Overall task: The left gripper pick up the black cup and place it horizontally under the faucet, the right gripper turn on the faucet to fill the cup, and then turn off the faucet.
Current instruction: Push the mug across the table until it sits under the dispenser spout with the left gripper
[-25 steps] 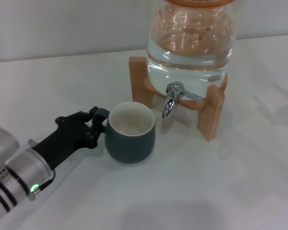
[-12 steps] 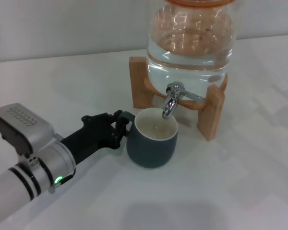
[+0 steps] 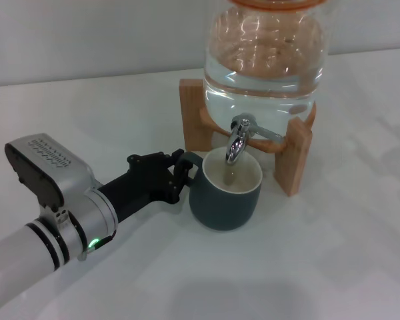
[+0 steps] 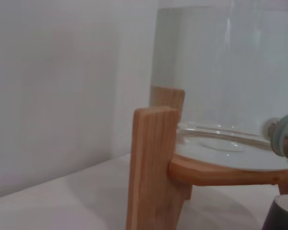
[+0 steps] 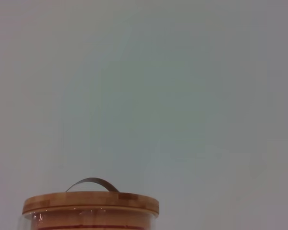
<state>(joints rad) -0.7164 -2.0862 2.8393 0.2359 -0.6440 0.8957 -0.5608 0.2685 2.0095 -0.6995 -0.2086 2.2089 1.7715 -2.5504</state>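
Observation:
The black cup (image 3: pixel 225 194) stands upright on the white table, its cream inside right under the spout of the chrome faucet (image 3: pixel 237 139). My left gripper (image 3: pixel 172 175), black and hand-like, is shut on the cup's handle on the cup's left side. The faucet is fitted to the clear glass jar (image 3: pixel 267 50) of water. In the left wrist view the cup's rim (image 4: pixel 284 214) and part of the faucet (image 4: pixel 285 136) show. The right gripper is out of view.
The jar rests on a wooden stand (image 3: pixel 295 150), also seen in the left wrist view (image 4: pixel 153 167). The jar's wooden lid (image 5: pixel 90 203) shows in the right wrist view. White table (image 3: pixel 333 253) spreads in front and to the right.
My left gripper has slid the cup to the right, from left of the faucet to directly under its spout. The arm has come further into view.

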